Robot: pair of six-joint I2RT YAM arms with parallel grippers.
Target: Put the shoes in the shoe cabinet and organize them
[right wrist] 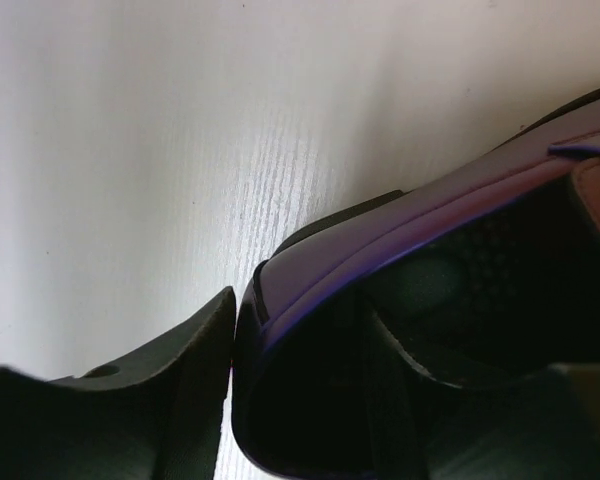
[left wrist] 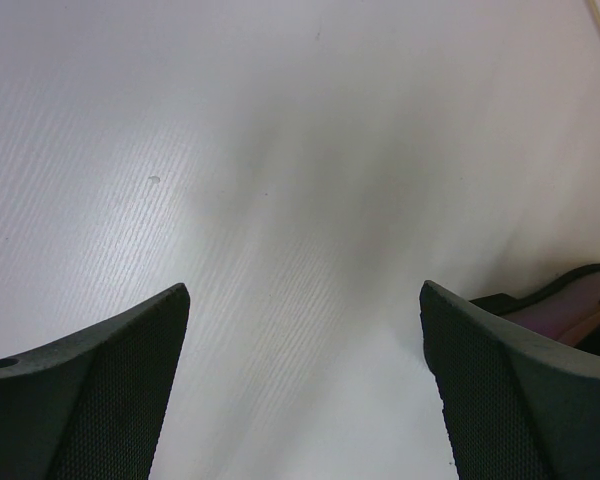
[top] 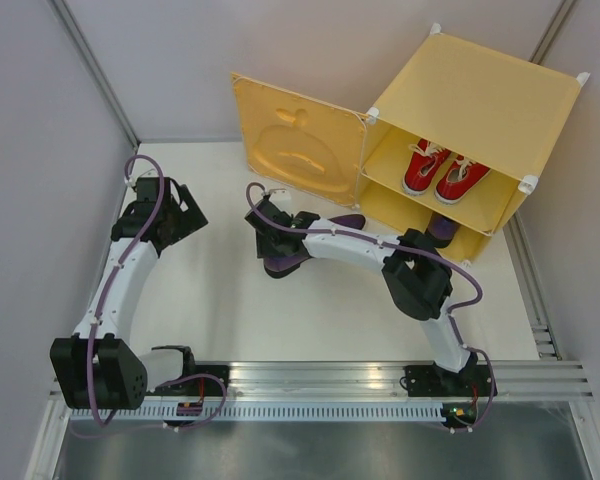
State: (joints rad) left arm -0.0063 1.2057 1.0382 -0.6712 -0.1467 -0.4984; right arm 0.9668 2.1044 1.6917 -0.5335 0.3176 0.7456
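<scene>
Reaching left over table (top: 220, 300), right gripper (right wrist: 300, 340) closing on heel of purple loafer (right wrist: 410, 225); left gripper (left wrist: 305, 290) spread wide, empty.

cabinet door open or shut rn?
Open. The door is swung out to the left of the shoe cabinet, and the red sneakers show on its upper shelf.

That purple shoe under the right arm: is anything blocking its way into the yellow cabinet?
Nothing visible does. The door is swung open, and only table lies between the loafer and the cabinet. The other loafer sits in the lower compartment, with floor free beside it.
</scene>
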